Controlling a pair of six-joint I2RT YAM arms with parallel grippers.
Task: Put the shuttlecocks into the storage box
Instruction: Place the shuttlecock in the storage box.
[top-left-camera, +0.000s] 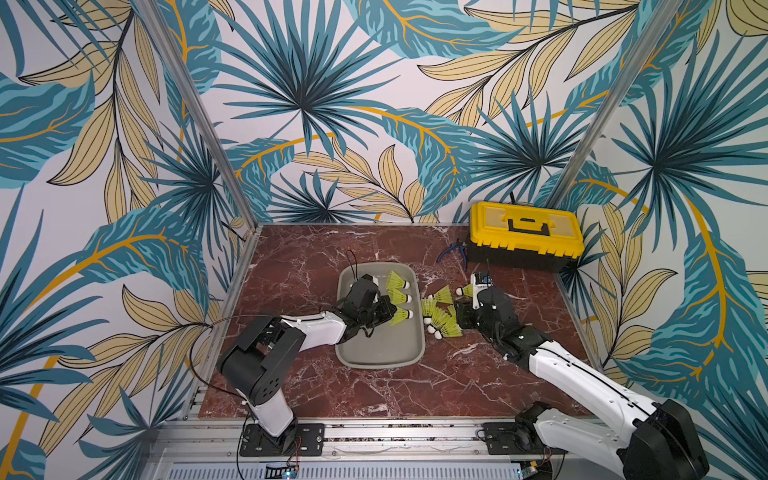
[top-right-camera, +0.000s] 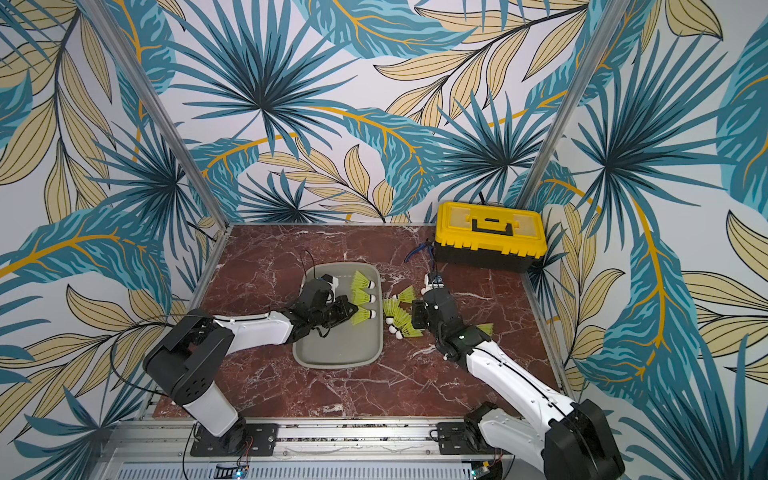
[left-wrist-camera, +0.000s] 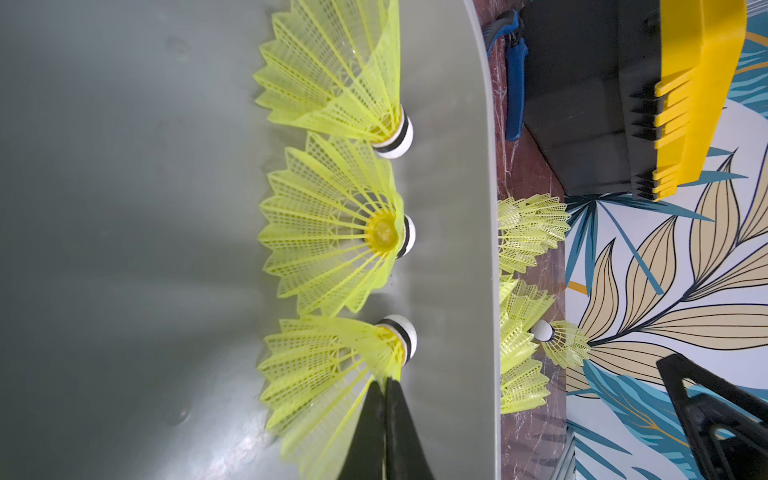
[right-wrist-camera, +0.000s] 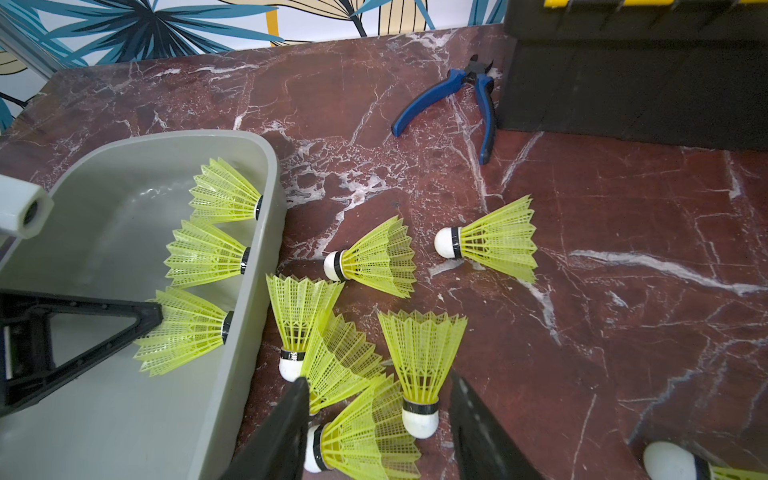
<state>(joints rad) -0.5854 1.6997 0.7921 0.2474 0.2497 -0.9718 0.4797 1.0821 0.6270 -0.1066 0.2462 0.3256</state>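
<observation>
The left gripper (left-wrist-camera: 384, 386), jaws pinching the third shuttlecock (left-wrist-camera: 328, 361) inside the storage box (left-wrist-camera: 457, 249), seemingly aligns it in a row; the right gripper (right-wrist-camera: 378, 379), jaws half wide, straddles the tabletop pile (right-wrist-camera: 422, 353) for picking.

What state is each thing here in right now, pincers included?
left pincer, shut on one shuttlecock by its skirt, inside the box.
right pincer, open, at the heap on the table.
storage box, lidless, holding three shuttlecocks.
boxed shuttlecocks, lying on their sides, tips toward one wall.
loose shuttlecocks, seven, lying on the table, some overlapping.
toolbox, lid shut.
pliers, handles spread, beside the toolbox.
</observation>
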